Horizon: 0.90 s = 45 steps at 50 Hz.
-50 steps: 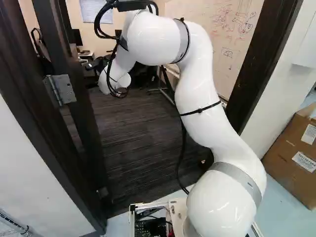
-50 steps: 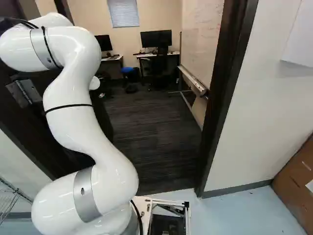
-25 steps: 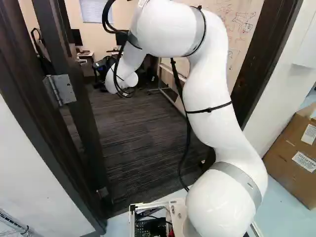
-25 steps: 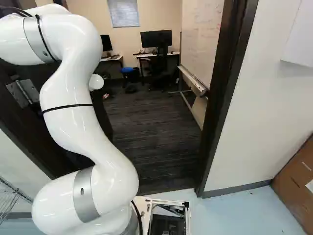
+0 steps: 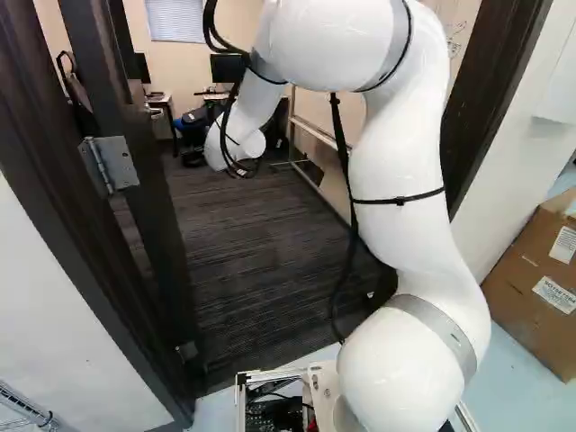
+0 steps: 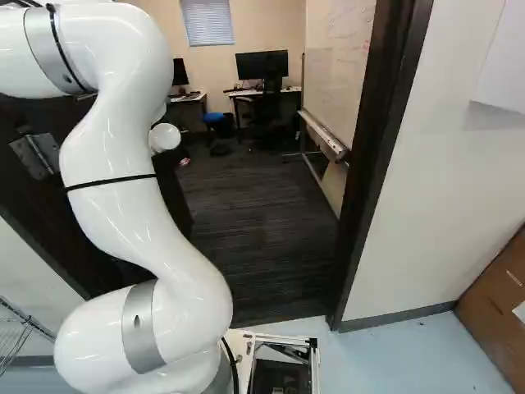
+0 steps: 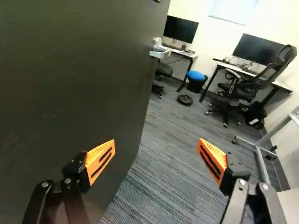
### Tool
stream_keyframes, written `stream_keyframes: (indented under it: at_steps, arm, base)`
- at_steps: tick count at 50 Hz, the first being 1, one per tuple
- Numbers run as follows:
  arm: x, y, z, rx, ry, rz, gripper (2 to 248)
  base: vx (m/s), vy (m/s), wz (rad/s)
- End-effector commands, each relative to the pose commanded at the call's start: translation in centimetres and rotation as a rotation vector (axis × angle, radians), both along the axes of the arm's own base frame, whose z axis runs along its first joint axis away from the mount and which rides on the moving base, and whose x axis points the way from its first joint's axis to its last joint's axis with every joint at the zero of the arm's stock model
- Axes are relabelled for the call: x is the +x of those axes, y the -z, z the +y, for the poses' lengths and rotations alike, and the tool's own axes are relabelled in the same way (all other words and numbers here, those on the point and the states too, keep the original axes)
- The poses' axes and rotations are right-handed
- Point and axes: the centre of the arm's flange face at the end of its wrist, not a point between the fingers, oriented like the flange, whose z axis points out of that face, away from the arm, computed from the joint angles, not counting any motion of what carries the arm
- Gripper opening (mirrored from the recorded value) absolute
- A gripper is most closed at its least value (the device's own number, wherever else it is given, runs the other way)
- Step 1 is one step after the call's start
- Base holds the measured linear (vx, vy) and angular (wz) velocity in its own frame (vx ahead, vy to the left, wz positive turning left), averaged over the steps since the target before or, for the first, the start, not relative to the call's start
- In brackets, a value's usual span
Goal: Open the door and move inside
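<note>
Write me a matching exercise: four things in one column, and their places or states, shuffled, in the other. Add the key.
1. black hand with orange pads
2. dark, flat door
3. brown cardboard box
4. blue-topped round stool

A. on the pale blue floor, at the right of the left base view
B. swung open
C. beside a white-topped desk
D. fingers wide apart, gripping nothing

Pairs: 1-D, 2-B, 3-A, 4-C

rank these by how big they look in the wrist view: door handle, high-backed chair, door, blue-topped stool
1. Door, by far the largest
2. High-backed chair
3. Blue-topped stool
4. Door handle

This is apparent size only; the door is also nearer than the chair and stool.
</note>
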Motion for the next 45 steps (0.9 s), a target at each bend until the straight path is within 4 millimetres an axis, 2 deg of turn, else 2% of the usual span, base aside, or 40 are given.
stream_keyframes:
  at_steps: [45]
  arm:
    - [-2.8, -0.8, -8.5, 0.084, 0.23, 0.07, 247]
  base:
    - [0.0, 0.0, 0.0]
